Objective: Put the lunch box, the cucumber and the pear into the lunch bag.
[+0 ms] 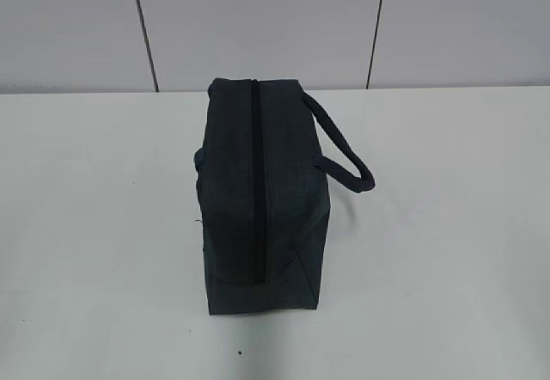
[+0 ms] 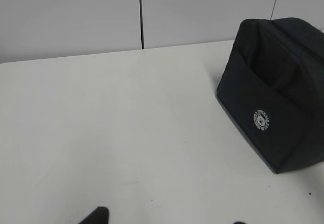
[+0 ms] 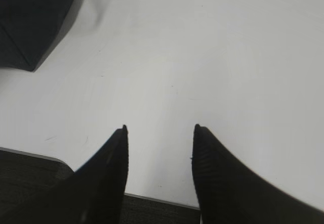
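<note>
Bag (image 1: 258,199), navy, zipper (image 1: 256,182) shut along its top, stands mid-table (image 1: 447,251); one handle (image 1: 344,152) loops toward 3 o'clock. White tabletop, bare around it. Grey panelled wall (image 1: 258,19) at 12 o'clock. Right gripper (image 3: 159,133) part open, holding nothing, above the table's near edge; left gripper (image 2: 167,219): only tips visible, state cannot be told.

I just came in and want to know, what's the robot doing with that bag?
Nothing is being handled right now. The lunch bag sits zipped shut on the white table. The right gripper hangs open over bare table near the edge, holding nothing. Only the left gripper's fingertips show. No lunch box, cucumber or pear is in sight.
</note>
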You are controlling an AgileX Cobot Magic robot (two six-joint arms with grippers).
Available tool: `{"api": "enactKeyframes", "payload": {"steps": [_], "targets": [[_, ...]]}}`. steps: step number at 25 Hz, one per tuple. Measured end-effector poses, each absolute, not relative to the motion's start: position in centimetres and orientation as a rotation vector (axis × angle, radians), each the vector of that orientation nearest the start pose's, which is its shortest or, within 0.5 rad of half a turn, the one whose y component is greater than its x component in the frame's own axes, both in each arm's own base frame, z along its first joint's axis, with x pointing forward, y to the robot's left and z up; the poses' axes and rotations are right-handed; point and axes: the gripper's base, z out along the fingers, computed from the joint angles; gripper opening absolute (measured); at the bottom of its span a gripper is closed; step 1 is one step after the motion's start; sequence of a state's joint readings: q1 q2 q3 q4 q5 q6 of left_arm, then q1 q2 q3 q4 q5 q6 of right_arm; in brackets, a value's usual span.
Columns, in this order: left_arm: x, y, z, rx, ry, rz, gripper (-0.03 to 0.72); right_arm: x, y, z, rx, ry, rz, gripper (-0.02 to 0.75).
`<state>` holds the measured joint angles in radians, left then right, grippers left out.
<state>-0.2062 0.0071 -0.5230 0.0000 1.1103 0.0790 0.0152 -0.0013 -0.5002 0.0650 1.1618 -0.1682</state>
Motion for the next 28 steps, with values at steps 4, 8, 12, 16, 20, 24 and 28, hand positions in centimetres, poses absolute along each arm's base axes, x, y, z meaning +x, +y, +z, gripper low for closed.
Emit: {"api": "enactKeyframes", "payload": {"steps": [4,8,12,16,20,24,28], "targets": [[-0.84,0.18,27.97,0.295,2.058,-0.077,0.435,-0.98,0.53,26.96,-0.201,2.131,-0.01,0.334],[-0.89,0.12,27.97,0.22,2.063,-0.033,0.435,-0.98,0.53,26.96,-0.201,2.131,-0.01,0.333],[-1.15,0.0,27.93,0.082,2.056,0.049,0.435,-1.15,0.53,26.95,-0.201,2.12,-0.01,0.333],[-1.22,-0.08,27.9,0.017,2.054,0.088,0.435,-1.22,0.51,26.96,-0.2,2.112,-0.013,0.333],[-1.22,-0.08,27.9,0.014,2.054,0.089,0.435,-1.22,0.49,26.96,-0.2,2.112,-0.016,0.333],[-1.22,-0.08,27.9,0.014,2.054,0.089,0.435,-1.22,0.49,26.96,-0.2,2.112,-0.016,0.333],[-1.22,-0.08,27.9,0.014,2.054,0.089,0.435,-1.22,0.49,26.96,-0.2,2.112,-0.016,0.333]]}}
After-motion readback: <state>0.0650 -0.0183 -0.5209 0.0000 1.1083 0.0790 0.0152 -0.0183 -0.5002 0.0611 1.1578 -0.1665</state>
